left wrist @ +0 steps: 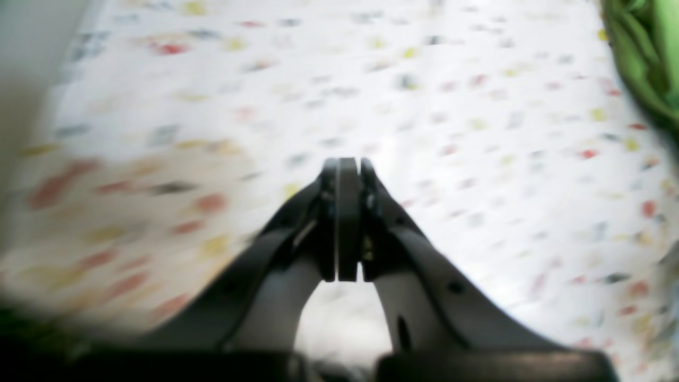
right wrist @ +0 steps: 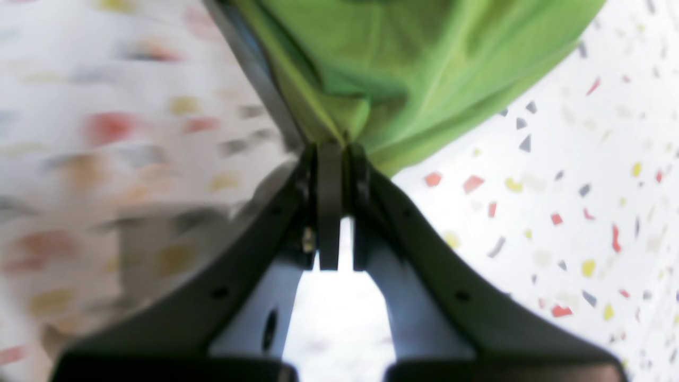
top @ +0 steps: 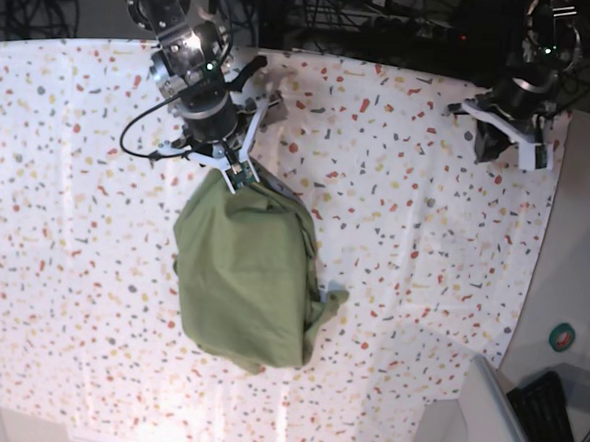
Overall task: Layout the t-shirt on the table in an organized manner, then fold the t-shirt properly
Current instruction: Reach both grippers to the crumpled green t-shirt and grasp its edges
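One arm owns it: right gripper (top: 240, 176) jaws pinch the t-shirt (top: 246, 283) top edge, cloth trailing away down the tabletop (top: 75, 218); left gripper (top: 500, 143), jaws closed empty, sits well apart

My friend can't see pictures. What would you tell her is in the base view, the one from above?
A crumpled green t-shirt lies on a speckled white table, and the robot's right gripper is shut on the shirt's top edge. The left gripper sits far off near the table's other corner, shut and holding nothing.
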Robot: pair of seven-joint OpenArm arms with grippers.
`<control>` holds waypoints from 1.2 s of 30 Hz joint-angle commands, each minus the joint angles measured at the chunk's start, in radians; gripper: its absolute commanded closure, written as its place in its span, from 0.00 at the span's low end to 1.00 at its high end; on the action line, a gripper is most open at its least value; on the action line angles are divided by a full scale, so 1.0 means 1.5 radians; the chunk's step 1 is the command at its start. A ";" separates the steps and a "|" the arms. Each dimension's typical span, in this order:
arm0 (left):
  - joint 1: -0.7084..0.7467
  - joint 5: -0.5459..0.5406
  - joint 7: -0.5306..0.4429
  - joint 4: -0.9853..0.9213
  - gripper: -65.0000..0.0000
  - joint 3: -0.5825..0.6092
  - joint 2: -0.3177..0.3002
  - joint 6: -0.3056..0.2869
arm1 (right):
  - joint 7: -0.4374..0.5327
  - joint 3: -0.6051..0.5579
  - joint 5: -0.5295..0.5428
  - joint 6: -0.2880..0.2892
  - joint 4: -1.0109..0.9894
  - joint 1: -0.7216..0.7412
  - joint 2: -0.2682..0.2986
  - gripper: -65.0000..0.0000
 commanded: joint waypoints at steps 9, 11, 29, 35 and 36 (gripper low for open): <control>-0.228 -0.005 -0.016 -0.197 1.00 0.249 -0.004 -0.003 | -0.044 0.003 -0.001 0.001 0.055 0.000 -0.002 1.00; -0.269 -0.043 -0.016 -0.242 1.00 0.270 0.005 -0.003 | -0.045 0.003 -0.002 0.001 0.052 0.002 0.007 1.00; -0.580 -0.171 -0.022 -0.536 0.34 0.380 0.054 -0.001 | -0.045 0.003 -0.002 0.001 -0.005 0.003 0.047 1.00; -0.657 -0.161 -0.089 -0.670 0.34 0.383 0.093 -0.001 | -0.045 0.003 -0.002 0.001 -0.005 0.009 0.048 1.00; -0.666 -0.144 -0.105 -0.695 0.34 0.383 0.100 -0.001 | -0.045 0.004 -0.002 0.001 -0.005 0.009 0.048 1.00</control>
